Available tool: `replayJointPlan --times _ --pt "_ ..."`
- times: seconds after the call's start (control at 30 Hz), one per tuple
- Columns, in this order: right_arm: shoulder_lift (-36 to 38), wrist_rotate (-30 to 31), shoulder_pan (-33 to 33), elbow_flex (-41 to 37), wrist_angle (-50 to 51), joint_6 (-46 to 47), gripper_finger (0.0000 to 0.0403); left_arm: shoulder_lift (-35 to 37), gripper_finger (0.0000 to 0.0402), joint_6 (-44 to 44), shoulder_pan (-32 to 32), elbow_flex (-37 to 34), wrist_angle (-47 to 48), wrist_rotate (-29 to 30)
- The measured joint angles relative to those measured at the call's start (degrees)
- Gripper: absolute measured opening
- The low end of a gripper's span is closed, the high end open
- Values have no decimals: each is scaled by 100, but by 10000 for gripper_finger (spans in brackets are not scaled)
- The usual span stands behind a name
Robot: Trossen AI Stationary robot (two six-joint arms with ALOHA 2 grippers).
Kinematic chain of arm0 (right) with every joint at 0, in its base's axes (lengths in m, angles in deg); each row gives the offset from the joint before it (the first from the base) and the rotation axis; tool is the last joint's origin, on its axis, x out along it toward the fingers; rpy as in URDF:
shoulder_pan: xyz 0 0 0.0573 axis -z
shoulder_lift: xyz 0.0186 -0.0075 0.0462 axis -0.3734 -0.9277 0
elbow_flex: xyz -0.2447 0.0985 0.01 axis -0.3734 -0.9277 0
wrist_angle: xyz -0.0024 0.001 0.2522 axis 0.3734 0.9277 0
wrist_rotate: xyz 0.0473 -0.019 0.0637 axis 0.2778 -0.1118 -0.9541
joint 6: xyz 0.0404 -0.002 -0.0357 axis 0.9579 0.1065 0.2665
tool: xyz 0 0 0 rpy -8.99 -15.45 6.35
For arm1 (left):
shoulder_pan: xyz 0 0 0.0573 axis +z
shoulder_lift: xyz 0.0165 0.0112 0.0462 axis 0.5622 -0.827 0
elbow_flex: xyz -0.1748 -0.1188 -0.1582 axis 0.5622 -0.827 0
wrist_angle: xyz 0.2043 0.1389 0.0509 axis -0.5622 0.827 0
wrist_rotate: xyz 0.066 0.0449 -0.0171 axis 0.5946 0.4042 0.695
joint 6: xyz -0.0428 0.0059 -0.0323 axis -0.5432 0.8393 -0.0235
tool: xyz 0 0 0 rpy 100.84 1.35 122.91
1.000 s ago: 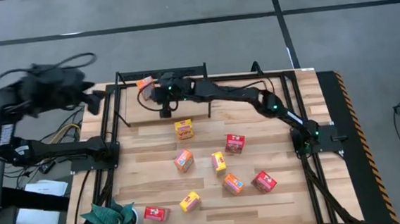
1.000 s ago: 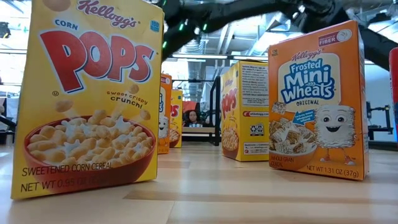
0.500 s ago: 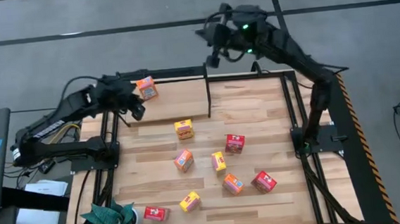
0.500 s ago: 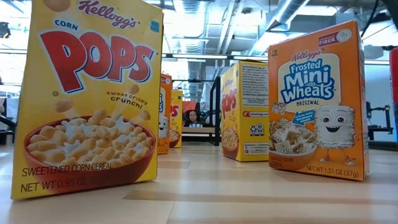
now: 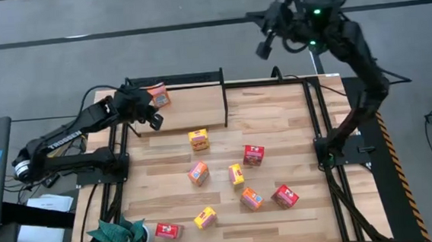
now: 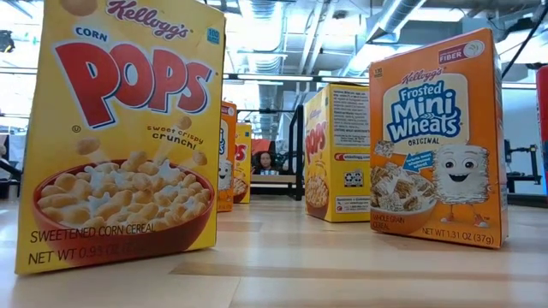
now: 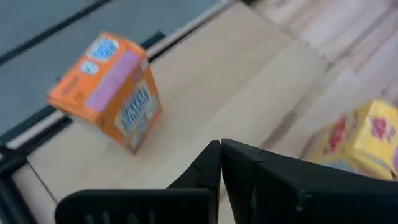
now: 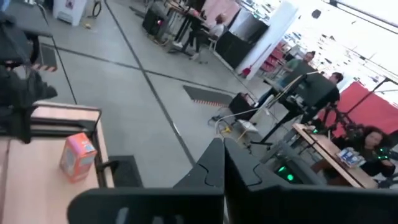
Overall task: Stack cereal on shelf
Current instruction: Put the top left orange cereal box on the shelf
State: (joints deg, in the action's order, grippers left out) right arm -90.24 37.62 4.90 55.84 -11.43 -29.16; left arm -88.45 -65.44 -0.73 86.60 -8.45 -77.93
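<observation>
You are looking at the left gripper [image 5: 153, 119] hovering over the shelf [image 5: 192, 111] at the table's eleven o'clock corner, its fingers [image 7: 211, 165] pressing flat together with nothing between them. Just beside it, toward twelve o'clock, one orange cereal box [image 5: 158, 95] is standing on the shelf's light board, apart from the fingertips (in the left wrist view the same box [image 7: 109, 87] is sitting tilted on the board, clear of the closed tips). The right gripper [image 5: 263, 47] is hanging high beyond the table's far edge at about one o'clock, its fingers [image 8: 214, 163] also closing on nothing. The remaining cereal boxes are lying scattered on the wooden tabletop [image 5: 278, 143]: a yellow one [image 5: 198, 140] near the centre, a red one [image 5: 253, 155] at its four o'clock, and others [image 5: 245, 198] spreading toward six o'clock. A green cloth [image 5: 121, 236] is sitting at the table's seven o'clock corner.
</observation>
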Motion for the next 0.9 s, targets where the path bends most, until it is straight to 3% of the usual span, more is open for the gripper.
replayJointPlan --times 0.27,0.67,0.9 --pt "-33 0 -64 -15 300 3 44 -236 0 215 427 -116 -183 135" --pt "-26 7 -57 -8 523 8 14 -547 0 447 801 -113 -338 154" --pt "-26 7 -54 -8 537 8 39 -535 0 449 1011 -113 -334 244"
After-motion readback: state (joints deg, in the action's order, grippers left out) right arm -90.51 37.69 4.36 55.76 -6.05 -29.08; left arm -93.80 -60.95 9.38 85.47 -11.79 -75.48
